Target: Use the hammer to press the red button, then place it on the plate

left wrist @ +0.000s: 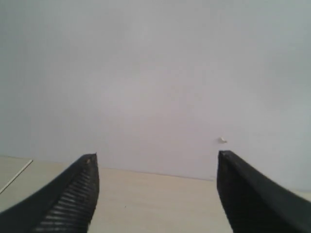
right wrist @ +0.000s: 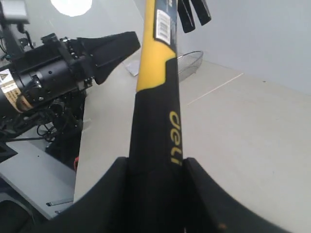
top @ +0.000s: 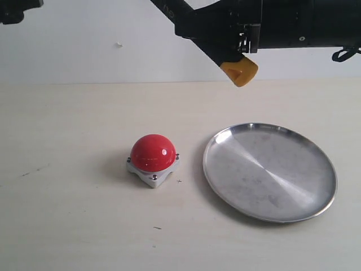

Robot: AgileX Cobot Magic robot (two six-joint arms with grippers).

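Exterior view, beige table [top: 67, 226], plate [top: 271, 169], white wall [top: 113, 34]

The hammer [right wrist: 154, 97] carries the yellow brand lettering "deli" on its black grip, running along the handle. Farther toward the head, on the yellow part of the handle, sits a white barcode sticker [right wrist: 165, 23]; its digits are too small to read. The left arm [right wrist: 43, 77] bears a label [right wrist: 8, 88] with a yellow warning triangle; its print is illegible.
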